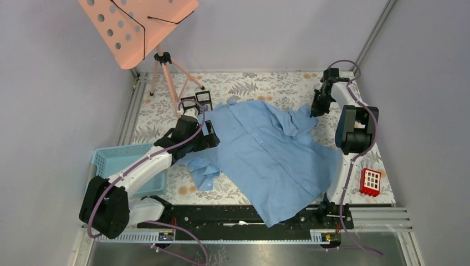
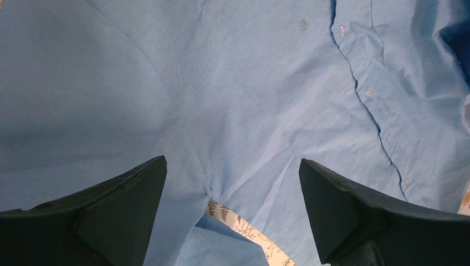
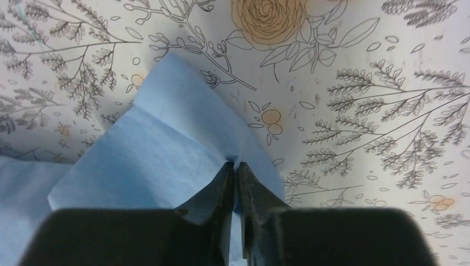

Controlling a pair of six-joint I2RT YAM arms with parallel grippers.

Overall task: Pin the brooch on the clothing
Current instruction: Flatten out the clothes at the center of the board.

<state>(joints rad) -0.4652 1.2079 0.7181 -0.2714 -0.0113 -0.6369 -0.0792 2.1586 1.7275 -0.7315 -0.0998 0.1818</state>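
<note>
Floral-patterned surface (image 1: 249, 83) carries a light blue basket (image 1: 122, 149) at left. Left pincer (image 2: 233, 160) sits over the shirt (image 1: 266, 149), jaws spread wide, holding nothing. Shirt lies rumpled mid-surface, buttons up. Right pincer (image 3: 234, 166) is clamped on a shirt edge, far right. Red grid block (image 1: 370, 182) lies near right.

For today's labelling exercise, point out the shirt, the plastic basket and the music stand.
shirt (image 1: 266, 155), top external view, front panel
plastic basket (image 1: 116, 151), top external view, far rim
music stand (image 1: 166, 11), top external view, perforated desk
</note>
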